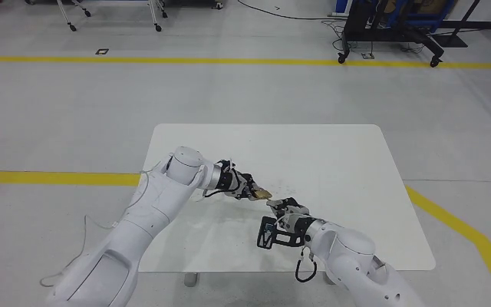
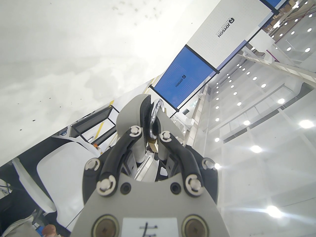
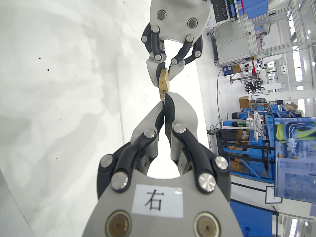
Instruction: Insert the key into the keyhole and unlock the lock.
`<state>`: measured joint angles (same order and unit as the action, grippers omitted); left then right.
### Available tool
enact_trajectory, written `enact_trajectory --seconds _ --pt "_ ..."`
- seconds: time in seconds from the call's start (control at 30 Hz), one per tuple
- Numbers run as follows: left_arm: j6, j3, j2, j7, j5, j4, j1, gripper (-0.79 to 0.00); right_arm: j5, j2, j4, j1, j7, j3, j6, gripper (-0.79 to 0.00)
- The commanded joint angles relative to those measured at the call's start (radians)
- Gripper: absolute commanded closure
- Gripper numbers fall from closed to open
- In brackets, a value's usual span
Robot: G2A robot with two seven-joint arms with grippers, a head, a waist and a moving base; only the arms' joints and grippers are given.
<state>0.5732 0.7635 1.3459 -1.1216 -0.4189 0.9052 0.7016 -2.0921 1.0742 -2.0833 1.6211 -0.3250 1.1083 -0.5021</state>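
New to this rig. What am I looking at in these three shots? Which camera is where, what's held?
A two-armed robot works at a white table. The wide picture looks down from above the arms; the other two come from a camera on each wrist, looking along that arm's claw. The left claw is shut on a brass padlock, gripping its silver shackle. The right claw pinches a small brass key whose tip meets the padlock's base. Both are held over the table, between the arms.
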Motion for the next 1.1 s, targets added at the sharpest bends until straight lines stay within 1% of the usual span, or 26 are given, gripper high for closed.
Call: enact_trajectory --seconds 0.0,0.33,0.93,0.97,1.0,1.07 --pt "0.003 -0.003 0.001 0.004 0.000 0.005 0.000 0.000 -0.010 0.001 -0.002 -0.001 -0.008 -0.004 0.003 0.000" --pt "0.002 -0.010 0.002 -0.001 -0.005 0.009 -0.001 0.000 -0.023 0.007 0.014 -0.016 -0.032 -0.022 0.011 0.000" --pt "-0.015 -0.006 -0.005 -0.008 -0.009 0.028 0.012 0.000 -0.002 0.013 0.039 -0.034 -0.014 -0.013 0.011 0.000" --pt "-0.015 -0.005 -0.005 0.001 -0.007 0.030 0.013 0.000 0.003 0.013 0.040 -0.034 -0.008 -0.013 0.014 -0.225" --pt "-0.014 -0.006 -0.006 0.009 -0.003 0.034 0.013 0.000 0.014 0.014 0.040 -0.034 0.002 -0.012 0.016 -0.785" --pt "-0.012 -0.005 -0.006 0.020 -0.002 0.041 0.016 0.000 0.019 0.014 0.042 -0.035 0.009 -0.010 0.014 -0.785"
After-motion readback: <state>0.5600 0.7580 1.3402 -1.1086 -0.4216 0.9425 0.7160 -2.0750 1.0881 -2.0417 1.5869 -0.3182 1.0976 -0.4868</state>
